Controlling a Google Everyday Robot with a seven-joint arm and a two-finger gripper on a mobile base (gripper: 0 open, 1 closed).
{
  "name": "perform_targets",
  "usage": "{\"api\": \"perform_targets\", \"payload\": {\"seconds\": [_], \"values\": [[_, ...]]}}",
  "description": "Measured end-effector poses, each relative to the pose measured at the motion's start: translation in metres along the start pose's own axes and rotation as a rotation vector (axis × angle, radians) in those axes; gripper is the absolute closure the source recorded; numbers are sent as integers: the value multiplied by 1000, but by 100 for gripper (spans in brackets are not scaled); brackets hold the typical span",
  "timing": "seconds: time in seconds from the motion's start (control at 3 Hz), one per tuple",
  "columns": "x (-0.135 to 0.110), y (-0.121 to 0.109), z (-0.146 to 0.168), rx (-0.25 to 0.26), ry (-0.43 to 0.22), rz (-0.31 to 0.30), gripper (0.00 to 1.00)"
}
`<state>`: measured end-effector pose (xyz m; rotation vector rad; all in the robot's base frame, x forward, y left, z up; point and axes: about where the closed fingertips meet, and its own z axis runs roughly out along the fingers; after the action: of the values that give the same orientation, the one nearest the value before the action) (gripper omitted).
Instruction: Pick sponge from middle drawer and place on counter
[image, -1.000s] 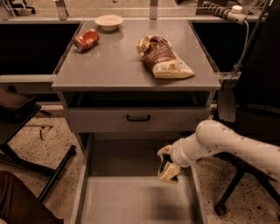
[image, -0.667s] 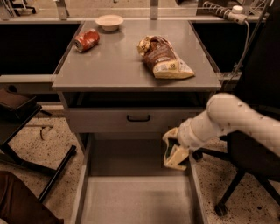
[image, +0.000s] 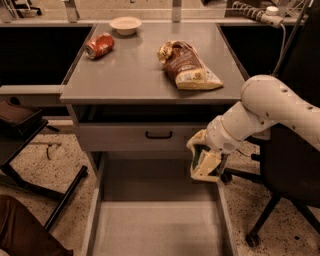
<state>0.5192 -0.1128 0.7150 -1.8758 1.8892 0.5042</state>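
My gripper (image: 205, 167) hangs over the right side of the open middle drawer (image: 155, 227), just below the counter's front right corner. Its cream fingers are closed around a small dark green pad, the sponge (image: 199, 151), which is mostly hidden between them. The drawer floor is bare. The grey counter (image: 135, 67) lies above and behind the gripper, and the white arm reaches in from the right.
On the counter lie a brown and cream snack bag (image: 190, 67), a red can (image: 99, 46) and a white bowl (image: 125, 24). A closed drawer front with a black handle (image: 159, 135) sits under the counter. A black chair (image: 290, 170) stands at the right, and a dark side table (image: 20, 125) at the left.
The gripper has risen from just above the drawer floor, moving up and to the right with the sponge, toward counter height.
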Motion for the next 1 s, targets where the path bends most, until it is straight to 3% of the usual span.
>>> {"api": "perform_targets", "payload": {"seconds": [0.33,0.67,1.0], "values": [[-20,-7,-43,58,-12,-43,100],[-72,-9,-133,148,-60,-150,100],[-142,-4,-197,157,-109,-312,100]]}}
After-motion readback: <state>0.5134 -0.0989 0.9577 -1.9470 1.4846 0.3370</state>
